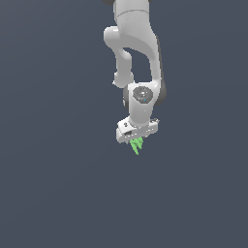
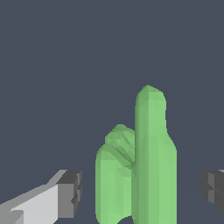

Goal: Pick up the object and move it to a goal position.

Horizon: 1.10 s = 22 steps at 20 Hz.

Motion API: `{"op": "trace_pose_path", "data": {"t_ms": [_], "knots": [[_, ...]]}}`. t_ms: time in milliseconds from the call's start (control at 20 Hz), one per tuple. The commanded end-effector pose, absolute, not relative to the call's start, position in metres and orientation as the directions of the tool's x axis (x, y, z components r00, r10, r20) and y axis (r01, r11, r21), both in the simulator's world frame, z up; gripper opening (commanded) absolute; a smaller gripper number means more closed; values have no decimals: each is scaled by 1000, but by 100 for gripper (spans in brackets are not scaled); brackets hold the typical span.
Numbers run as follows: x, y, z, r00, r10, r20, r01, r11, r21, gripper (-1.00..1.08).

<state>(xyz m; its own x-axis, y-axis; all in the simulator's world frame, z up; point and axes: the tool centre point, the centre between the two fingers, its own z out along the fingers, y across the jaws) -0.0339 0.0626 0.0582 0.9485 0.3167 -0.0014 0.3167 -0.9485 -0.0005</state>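
The object (image 1: 137, 145) is a tiny bright green spiky thing that shows just under the white gripper bar in the exterior view. In the wrist view it (image 2: 148, 166) fills the middle as tall green prongs. My gripper (image 1: 135, 141) hangs straight over it at the end of the white arm. In the wrist view the gripper (image 2: 142, 194) has one finger on each side of the object. The dark pads (image 2: 70, 192) stand apart from the green surface, with a narrow gap on both sides. The jaws are open around the object and do not press on it.
A plain dark grey-blue surface (image 1: 48, 193) fills both views. The white arm (image 1: 135, 38) comes down from the upper edge of the exterior view. Nothing else shows.
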Motion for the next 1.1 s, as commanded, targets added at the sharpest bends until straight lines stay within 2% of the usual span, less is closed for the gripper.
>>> {"op": "trace_pose_path", "data": {"t_ms": [0, 150, 200, 750, 1050], "knots": [[-33, 63, 51, 948, 318, 0, 318, -948, 0, 100], [-33, 63, 49, 948, 318, 0, 318, -948, 0, 100], [-33, 63, 49, 948, 318, 0, 318, -948, 0, -100], [-33, 63, 50, 948, 318, 1, 318, -948, 0, -100], [-39, 46, 57, 948, 318, 1, 318, -948, 0, -100]]}}
